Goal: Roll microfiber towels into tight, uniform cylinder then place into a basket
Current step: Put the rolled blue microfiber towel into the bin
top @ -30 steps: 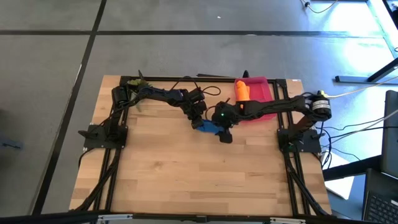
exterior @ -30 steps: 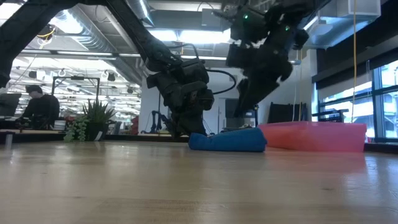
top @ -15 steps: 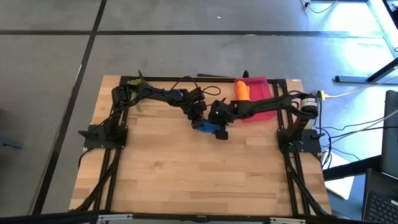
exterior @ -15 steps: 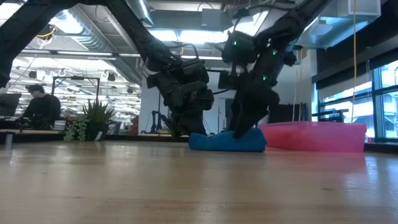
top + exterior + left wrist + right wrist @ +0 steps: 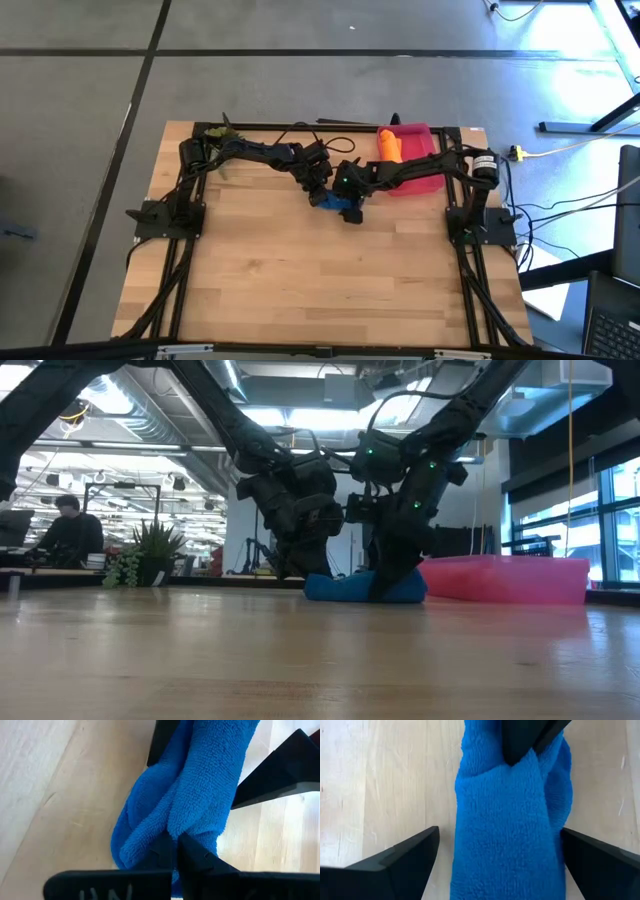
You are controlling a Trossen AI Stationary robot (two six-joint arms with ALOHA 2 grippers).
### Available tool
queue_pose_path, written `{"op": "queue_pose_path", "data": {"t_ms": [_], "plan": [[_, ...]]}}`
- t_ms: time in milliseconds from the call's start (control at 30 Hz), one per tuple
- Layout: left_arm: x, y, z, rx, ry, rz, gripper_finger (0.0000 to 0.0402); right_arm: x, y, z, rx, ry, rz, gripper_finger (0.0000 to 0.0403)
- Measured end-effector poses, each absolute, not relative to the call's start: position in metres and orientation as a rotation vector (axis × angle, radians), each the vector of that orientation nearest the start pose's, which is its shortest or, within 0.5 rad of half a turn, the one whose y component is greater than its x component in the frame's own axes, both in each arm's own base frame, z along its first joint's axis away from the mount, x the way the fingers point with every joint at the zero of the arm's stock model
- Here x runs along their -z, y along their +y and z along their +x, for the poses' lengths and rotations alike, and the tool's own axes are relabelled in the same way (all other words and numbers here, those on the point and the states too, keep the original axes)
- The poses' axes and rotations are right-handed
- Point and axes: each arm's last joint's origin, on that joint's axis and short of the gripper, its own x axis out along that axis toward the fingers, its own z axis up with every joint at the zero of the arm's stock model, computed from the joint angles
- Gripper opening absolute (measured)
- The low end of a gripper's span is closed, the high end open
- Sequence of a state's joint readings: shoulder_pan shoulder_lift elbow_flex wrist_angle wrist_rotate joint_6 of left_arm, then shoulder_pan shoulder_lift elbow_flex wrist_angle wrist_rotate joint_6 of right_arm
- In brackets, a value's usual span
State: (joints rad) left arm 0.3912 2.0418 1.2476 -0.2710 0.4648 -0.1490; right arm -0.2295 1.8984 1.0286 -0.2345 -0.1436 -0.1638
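The blue towel (image 5: 330, 203), rolled into a loose cylinder, lies on the table near its middle; it also shows in the low view (image 5: 340, 588). My left gripper (image 5: 322, 188) is shut on its far-left end. My right gripper (image 5: 350, 208) is open and lowered over the towel's other part, one finger (image 5: 405, 855) on each side of the roll (image 5: 505, 820); I cannot tell whether they touch it. The orange towel (image 5: 388, 145), rolled up, lies in the pink-red basket (image 5: 420, 140) at the far right. My left gripper (image 5: 177, 847) pinches the blue towel's end (image 5: 165, 832) between its two fingers, at a fold where the rolled layers meet. The fingers slant down from the table's far left and lie along the roll. The towel rests on the table.
A small green plant (image 5: 220, 130) stands at the far left corner. The basket's wall (image 5: 500, 580) stands close to the right of the blue towel. Bare wood lies toward the near edge (image 5: 320, 290). A person (image 5: 65, 530) sits in the room beyond the table.
My right gripper has come down from above the blue towel and a little toward the table's left and far edge, until its fingers stand over the roll at table height. The towel and my left gripper have stayed in place.
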Motion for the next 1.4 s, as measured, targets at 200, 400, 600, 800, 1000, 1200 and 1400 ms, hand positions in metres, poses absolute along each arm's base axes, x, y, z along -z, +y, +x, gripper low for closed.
{"op": "queue_pose_path", "data": {"t_ms": [200,400,600,800,1000,1200,1400], "plan": [[-0.1241,0.1405,0.3744,-0.010,0.979,-0.577,0.0000,-0.1181,-0.0762,0.3439,0.003,1.090,0.044,0.0399],[-0.1240,0.1406,0.3744,-0.012,0.979,-0.576,0.0000,-0.1175,-0.0762,0.3437,-0.004,1.093,0.029,0.0395],[-0.1240,0.1406,0.3744,-0.013,0.979,-0.575,0.0000,-0.1171,-0.0766,0.3434,-0.028,1.093,0.005,0.0345],[-0.1241,0.1406,0.3745,-0.013,0.978,-0.575,0.0000,-0.1169,-0.0769,0.3438,-0.027,1.090,0.004,0.0264],[-0.1239,0.1409,0.3745,-0.016,0.977,-0.572,0.0000,-0.1172,-0.0769,0.3449,-0.030,1.076,0.000,0.0208],[-0.1236,0.1409,0.3746,-0.016,0.977,-0.573,0.0000,-0.1175,-0.0768,0.3456,-0.031,1.068,-0.001,0.0174],[-0.1241,0.1414,0.3758,-0.018,0.961,-0.564,0.0000,-0.1180,-0.0769,0.3467,-0.030,1.053,-0.004,0.0152]]}}
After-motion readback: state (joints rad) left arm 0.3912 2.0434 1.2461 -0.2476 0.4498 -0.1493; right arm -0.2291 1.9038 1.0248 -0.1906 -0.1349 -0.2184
